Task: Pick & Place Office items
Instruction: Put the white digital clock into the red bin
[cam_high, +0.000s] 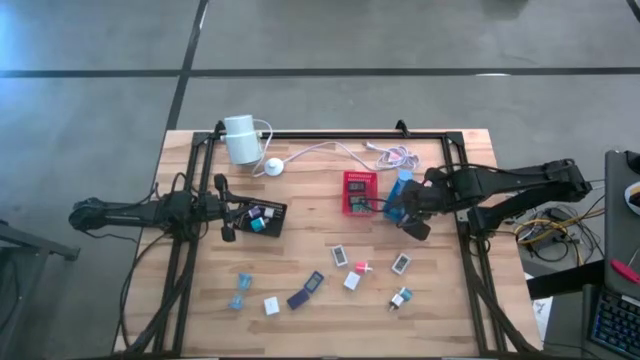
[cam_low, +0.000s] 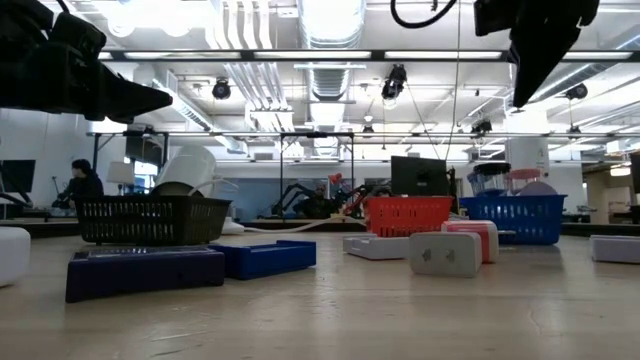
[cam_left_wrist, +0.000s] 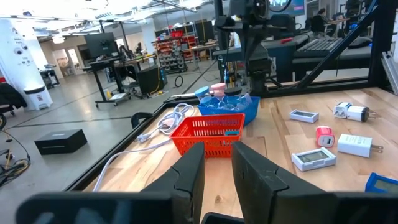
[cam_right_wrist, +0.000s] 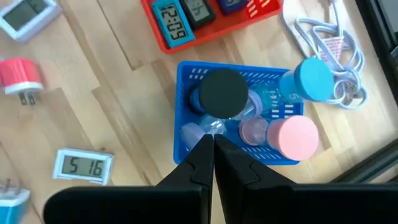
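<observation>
The left gripper (cam_high: 232, 212), slightly parted and empty, hangs over the partly filled black tray (cam_high: 262, 216), about ten items (cam_high: 306, 291) lie loose mid-table, and the right gripper (cam_high: 412, 224), pressed together, hovers over the filled blue tray (cam_high: 401, 190).

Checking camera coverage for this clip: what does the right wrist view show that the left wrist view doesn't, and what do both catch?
Right wrist only: the blue basket's contents from above, black, teal and pink caps, under the shut right gripper. Left wrist only: the left gripper, a white plug, the room behind. Both: red basket, blue basket, white cable, pink plug.
</observation>
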